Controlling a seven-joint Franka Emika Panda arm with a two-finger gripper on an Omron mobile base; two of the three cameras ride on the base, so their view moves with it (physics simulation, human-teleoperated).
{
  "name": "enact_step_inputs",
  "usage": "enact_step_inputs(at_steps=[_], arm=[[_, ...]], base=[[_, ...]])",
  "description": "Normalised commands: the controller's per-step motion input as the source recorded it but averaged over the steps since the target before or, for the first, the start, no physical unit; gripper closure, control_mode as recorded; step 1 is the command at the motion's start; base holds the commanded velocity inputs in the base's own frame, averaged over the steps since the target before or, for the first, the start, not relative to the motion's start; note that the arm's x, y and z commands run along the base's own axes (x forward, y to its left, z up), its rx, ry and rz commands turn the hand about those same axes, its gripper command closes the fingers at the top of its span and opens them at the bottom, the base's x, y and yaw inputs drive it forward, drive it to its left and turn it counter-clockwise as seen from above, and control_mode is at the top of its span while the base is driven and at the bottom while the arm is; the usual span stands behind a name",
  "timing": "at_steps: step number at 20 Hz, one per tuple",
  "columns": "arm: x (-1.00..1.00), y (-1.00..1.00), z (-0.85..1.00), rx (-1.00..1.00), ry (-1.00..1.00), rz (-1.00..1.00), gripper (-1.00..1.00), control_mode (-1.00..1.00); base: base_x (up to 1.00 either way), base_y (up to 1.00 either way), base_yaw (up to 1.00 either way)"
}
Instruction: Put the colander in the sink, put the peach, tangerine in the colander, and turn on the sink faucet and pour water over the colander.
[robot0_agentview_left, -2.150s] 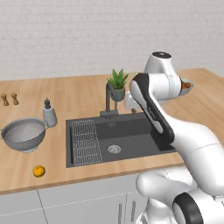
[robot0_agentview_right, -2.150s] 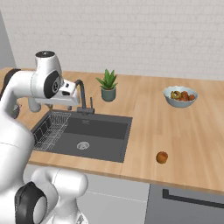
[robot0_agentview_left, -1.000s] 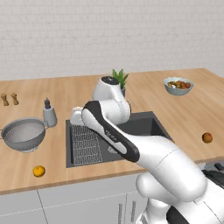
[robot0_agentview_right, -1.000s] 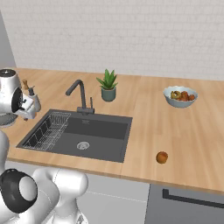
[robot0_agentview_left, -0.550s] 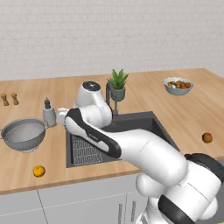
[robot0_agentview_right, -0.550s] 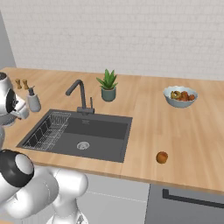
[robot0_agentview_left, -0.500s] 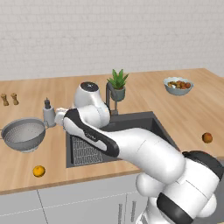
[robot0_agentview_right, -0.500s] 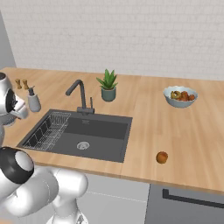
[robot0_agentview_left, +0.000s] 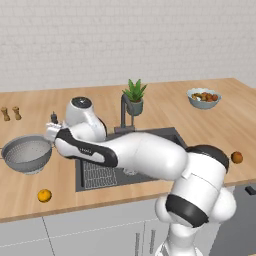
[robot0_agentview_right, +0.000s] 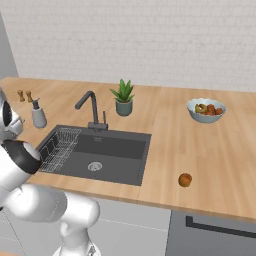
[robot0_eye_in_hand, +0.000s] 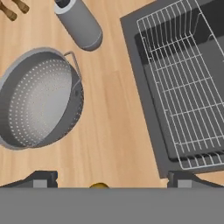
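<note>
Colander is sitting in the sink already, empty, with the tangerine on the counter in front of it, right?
Not quite. The colander is empty, but it sits on the wooden counter left of the sink, not in it. The left base view shows this, with the tangerine on the counter in front of it.

One colander (robot0_agentview_left: 27, 154), one tangerine (robot0_agentview_left: 44, 195), one peach (robot0_agentview_left: 237, 157), one fruit bowl (robot0_agentview_left: 203, 97), one potted plant (robot0_agentview_left: 134, 98), one soap dispenser (robot0_agentview_right: 38, 115), two small shakers (robot0_agentview_right: 24, 95).
</note>
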Motion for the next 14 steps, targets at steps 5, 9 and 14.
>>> enact_step_inputs(at_steps=[5, 9, 14], arm=[[0.2, 0.55, -0.2, 0.0, 0.0, -0.02, -1.0, -1.0], [0.2, 0.43, -0.25, 0.0, 0.0, -0.03, -1.0, -1.0], [0.23, 0.3, -0.26, 0.0, 0.0, -0.01, -1.0, -1.0]], base=[[0.0, 0.0, 0.0], [0.0, 0.0, 0.0], [0.0, 0.0, 0.0]])
